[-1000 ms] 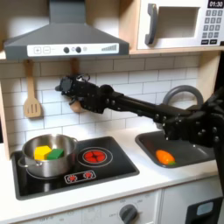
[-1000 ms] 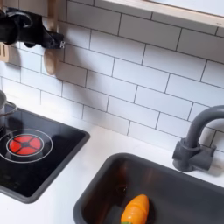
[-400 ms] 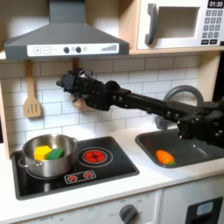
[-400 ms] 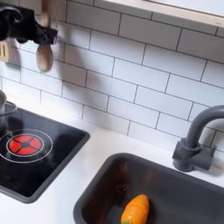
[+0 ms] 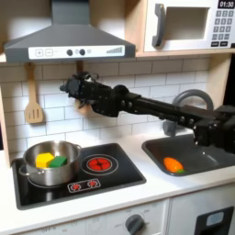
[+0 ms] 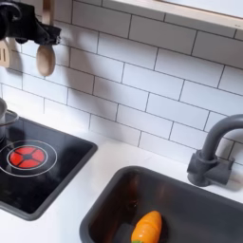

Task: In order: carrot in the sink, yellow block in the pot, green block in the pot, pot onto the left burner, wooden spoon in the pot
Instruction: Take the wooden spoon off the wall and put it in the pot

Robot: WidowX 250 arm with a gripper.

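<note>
- The jaws of the gripper (image 5: pixel 73 89) were up against the tiled wall, above the stove, and pinched the wooden spoon (image 6: pixel 45 59); in the second exterior view the spoon's oval bowl hung just below the black gripper (image 6: pixel 28 30), near the top left corner.
- The black arm (image 5: pixel 151 108) reached from the first exterior view's right across to the wall below the range hood (image 5: pixel 64 44).
- The pot (image 5: pixel 48 163) sat on the burner at the first exterior view's left, with the yellow block (image 5: pixel 42 160) and the green block (image 5: pixel 58 161) inside it, side by side.
- The other burner (image 5: pixel 98 163), ringed in red, was bare beside the pot.
- The carrot (image 6: pixel 145 228) lay in the sink (image 6: pixel 114 211), orange with its green end at the bottom edge of the second exterior view; the first exterior view showed it in the basin at the right.
- The dark arched faucet (image 6: pixel 213 150) stood behind the sink.
- A slotted wooden spatula (image 5: pixel 33 99) hung on the wall at the first exterior view's left, well apart from the gripper.
</note>
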